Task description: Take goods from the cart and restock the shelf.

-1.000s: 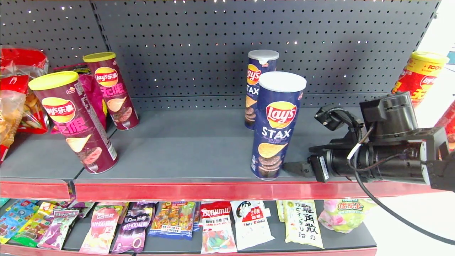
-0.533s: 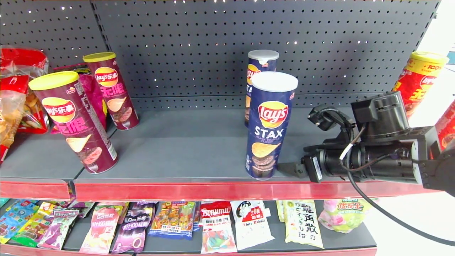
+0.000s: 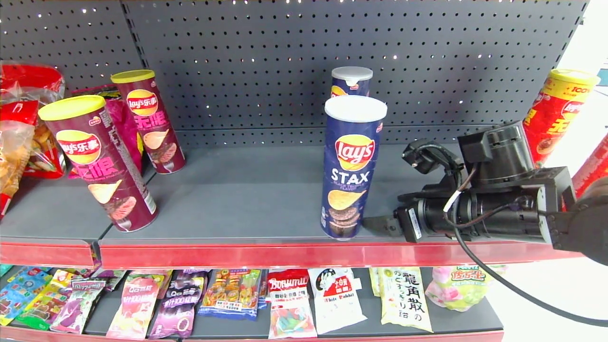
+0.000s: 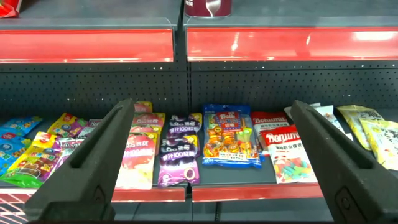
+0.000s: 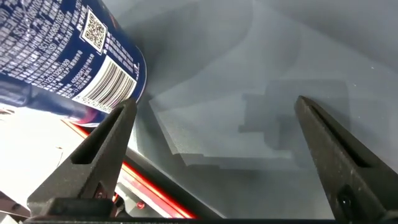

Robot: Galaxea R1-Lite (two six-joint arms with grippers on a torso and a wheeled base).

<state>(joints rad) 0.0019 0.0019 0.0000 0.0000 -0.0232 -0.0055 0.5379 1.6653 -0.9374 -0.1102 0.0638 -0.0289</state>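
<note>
A dark blue chip can [image 3: 352, 166] with a white lid stands upright near the front edge of the grey upper shelf [image 3: 247, 190]. A second blue can [image 3: 351, 81] stands right behind it. My right gripper [image 3: 380, 223] lies level on the shelf just right of the front can's base. It is open, and in the right wrist view the can [image 5: 68, 56] sits against the outer side of one finger [image 5: 99, 155], with nothing between the fingers. My left gripper [image 4: 211, 155] is open and empty, held in front of the lower shelf of snack bags [image 4: 230, 140].
Two maroon cans with yellow lids [image 3: 99, 161] [image 3: 149, 121] stand at the shelf's left, with red snack bags [image 3: 23, 118] beyond them. A red and yellow can [image 3: 558, 104] stands at the far right. A red lip [image 3: 285, 254] runs along the shelf front.
My right gripper has slid left along the shelf, and the front blue can has moved left with it, now covering more of the can behind.
</note>
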